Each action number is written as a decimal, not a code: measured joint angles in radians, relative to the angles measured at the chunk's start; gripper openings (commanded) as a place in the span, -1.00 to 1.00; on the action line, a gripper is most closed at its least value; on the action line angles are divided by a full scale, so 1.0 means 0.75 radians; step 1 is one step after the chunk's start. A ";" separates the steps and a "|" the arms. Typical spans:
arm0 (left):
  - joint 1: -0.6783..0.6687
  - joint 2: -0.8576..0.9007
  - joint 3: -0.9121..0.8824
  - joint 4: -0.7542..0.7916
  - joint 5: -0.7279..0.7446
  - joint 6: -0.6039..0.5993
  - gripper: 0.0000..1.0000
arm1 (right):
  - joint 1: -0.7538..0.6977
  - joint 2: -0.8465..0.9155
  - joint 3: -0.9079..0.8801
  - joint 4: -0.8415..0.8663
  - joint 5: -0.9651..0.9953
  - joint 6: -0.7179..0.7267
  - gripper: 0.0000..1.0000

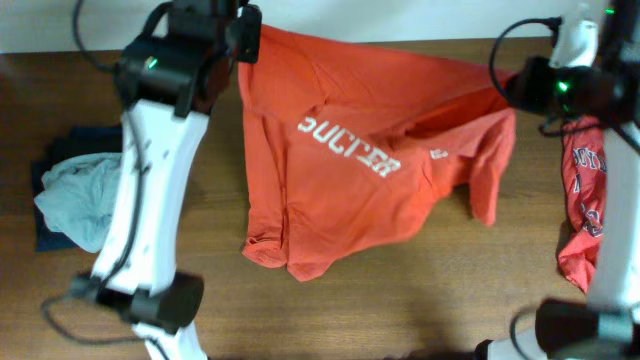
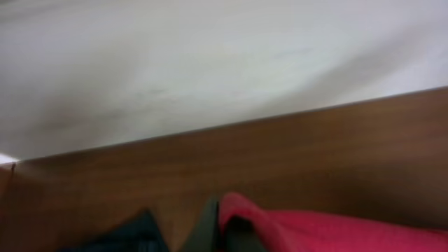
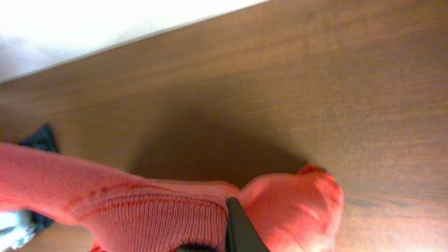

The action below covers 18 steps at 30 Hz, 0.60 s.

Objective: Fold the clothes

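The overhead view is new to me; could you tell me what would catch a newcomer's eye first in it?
A big orange-red T-shirt with white lettering dominates the table's middle, its far edge pinched by the left gripper and the right gripper, both shut on it. A pale grey garment lies crumpled on a navy garment at the left edge, and a second red garment lies at the right edge.

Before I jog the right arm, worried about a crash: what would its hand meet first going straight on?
Probably the bare wooden table; nothing else shows ahead of the right hand, which is shut on the orange-red T-shirt. Depth is unclear.
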 measured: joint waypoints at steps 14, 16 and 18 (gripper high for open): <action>0.074 0.201 -0.005 -0.415 0.039 0.022 0.98 | 0.000 0.209 -0.002 0.076 0.036 -0.014 0.44; 0.070 0.199 -0.005 -0.476 0.069 0.022 0.98 | 0.000 0.209 -0.002 0.034 0.039 -0.015 0.43; 0.070 0.199 -0.006 -0.446 0.089 0.022 0.98 | 0.001 0.209 -0.002 -0.015 0.037 -0.015 0.43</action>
